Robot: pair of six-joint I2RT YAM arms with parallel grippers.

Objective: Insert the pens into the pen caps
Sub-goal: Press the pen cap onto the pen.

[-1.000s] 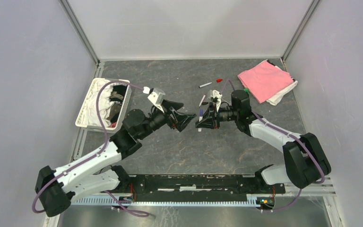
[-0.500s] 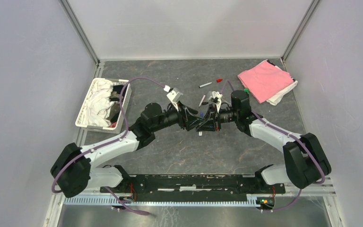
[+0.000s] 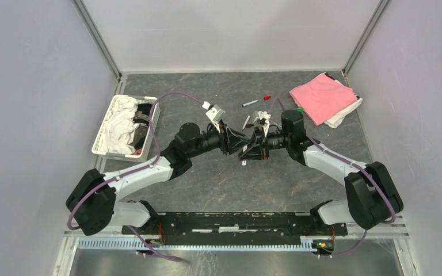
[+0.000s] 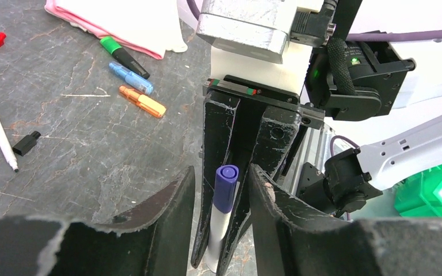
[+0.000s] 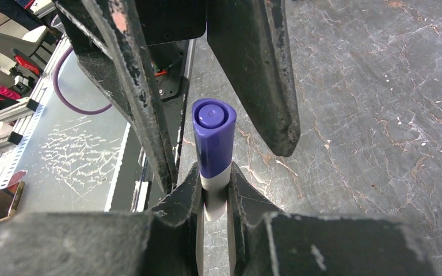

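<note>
Purple-capped white pen (image 5: 213, 155) sits mid-frame, clamped by the right end effector (image 5: 214, 195); the left end effector (image 4: 221, 171) flanks its cap (image 4: 225, 190), fingers apart — not touching. Dark marbled surface (image 3: 207, 178), pale walls (image 3: 224, 34) around — stray pen (image 3: 250, 103) above centre, pink cloth (image 3: 322, 98) upper right.

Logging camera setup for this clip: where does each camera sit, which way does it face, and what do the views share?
Top external: fixed above and behind the robot, looking down on the table; left arm and right arm show whole, left gripper meeting right gripper.
Left wrist: looks past the left fingers at the right gripper holding the purple-capped pen.
Right wrist: looks past the right fingers, clamped on that pen, at the left fingers flanking its cap.
Shared: both wrist views show the pen, from opposite sides.
</note>
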